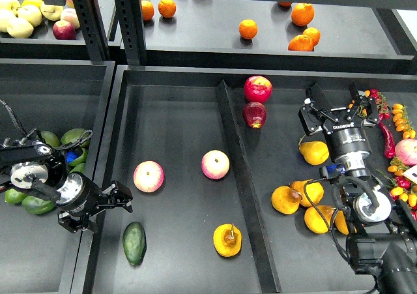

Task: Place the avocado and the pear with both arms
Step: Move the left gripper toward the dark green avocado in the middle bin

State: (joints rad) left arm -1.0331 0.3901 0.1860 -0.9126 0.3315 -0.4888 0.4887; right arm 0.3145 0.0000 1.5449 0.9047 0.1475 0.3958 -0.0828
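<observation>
The dark green avocado [134, 242] lies in the middle bin [176, 98] near its front left corner. The golden pear [227, 240], with a brown blotch at its stem, lies to the avocado's right in the same bin. My left gripper [107, 210] is open and empty. It hangs over the bin's left wall, just up and left of the avocado. My right gripper [335, 97] is open and empty over the right bin, above a yellow pear [314, 152].
Two pink-yellow apples [148, 176] [215, 164] lie in the middle bin. Two red apples [258, 88] sit beyond the divider [238, 176]. More yellow pears [285, 200] lie in the right bin, green avocados [38, 205] in the left bin, and oranges [247, 29] on the shelf behind.
</observation>
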